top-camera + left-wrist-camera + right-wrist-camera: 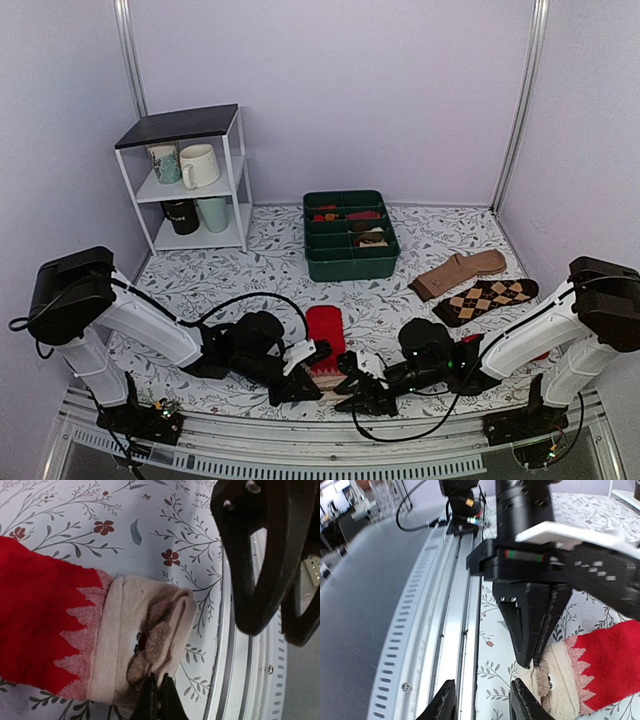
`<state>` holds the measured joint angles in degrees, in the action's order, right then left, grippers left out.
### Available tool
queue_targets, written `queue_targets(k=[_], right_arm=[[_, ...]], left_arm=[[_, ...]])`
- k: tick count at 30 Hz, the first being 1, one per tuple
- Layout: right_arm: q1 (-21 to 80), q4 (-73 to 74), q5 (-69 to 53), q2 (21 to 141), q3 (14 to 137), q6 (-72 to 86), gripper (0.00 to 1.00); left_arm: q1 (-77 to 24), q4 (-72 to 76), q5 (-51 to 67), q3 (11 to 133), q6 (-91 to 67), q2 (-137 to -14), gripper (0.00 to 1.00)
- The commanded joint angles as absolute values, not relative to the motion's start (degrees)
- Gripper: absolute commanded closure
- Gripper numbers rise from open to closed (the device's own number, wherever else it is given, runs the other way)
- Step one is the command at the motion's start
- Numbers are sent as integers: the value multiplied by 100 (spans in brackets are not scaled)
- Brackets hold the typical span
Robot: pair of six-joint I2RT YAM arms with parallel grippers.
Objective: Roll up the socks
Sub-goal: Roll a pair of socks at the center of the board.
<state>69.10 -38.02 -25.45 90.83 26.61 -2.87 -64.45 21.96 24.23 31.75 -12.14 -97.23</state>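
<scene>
two arms meet low at the near edge of the flowered worktop (420, 240), where the red socks (325, 333) lie flat as one strip between them. the socks' pale beige end (125, 630) has a jagged red border and a darker rumpled patch, and it points toward the metal rail (455, 605) along that edge. the left end effector (159, 700) is closed tight, fingers pressed together and tips down on the beige end. whether a fold of cloth is nipped between them i cannot tell. the right end effector (485, 700) sits just beside it over the worktop's edge, its fingers partly apart with nothing between them. one finger is close against the beige end. further back a green tray (350, 268) with compartments holds small dark and red items. a plain brown sock (460, 272) and an argyle sock (487, 298) lie side by side to the right, well apart from the red pair. a white shelf (190, 128) in the far left corner carries four mugs (198, 165).
</scene>
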Motion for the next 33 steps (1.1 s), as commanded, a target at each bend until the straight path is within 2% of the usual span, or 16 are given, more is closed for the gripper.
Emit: queue_targets(k=[1, 9, 17, 27, 28, 31, 33], right_arm=[[7139, -3116, -1632, 9390, 2972, -1243, 65], [7213, -2922, -909, 9703, 3057, -1584, 65], [7218, -2742, -956, 9760, 3023, -1564, 68], [7216, -2715, -844, 9892, 3011, -1222, 79], [7216, -2719, -757, 9883, 3009, -1195, 78], [7216, -2790, -492, 9778, 2952, -1184, 64], [7218, -2868, -473, 9530, 2863, -1256, 62]], left_arm=[[-6383, 1212, 2592, 3091, -1247, -10047, 100], [-6376, 1152, 2619, 3139, -1171, -10099, 100], [-6375, 1089, 2619, 3175, -1116, -10137, 100], [-6334, 1032, 2669, 3341, -1023, -10308, 100], [-6329, 1029, 2684, 3348, -1013, -10334, 100], [-6331, 1054, 2689, 3321, -1011, -10305, 100], [-6334, 1054, 2682, 3309, -1012, -10293, 100]])
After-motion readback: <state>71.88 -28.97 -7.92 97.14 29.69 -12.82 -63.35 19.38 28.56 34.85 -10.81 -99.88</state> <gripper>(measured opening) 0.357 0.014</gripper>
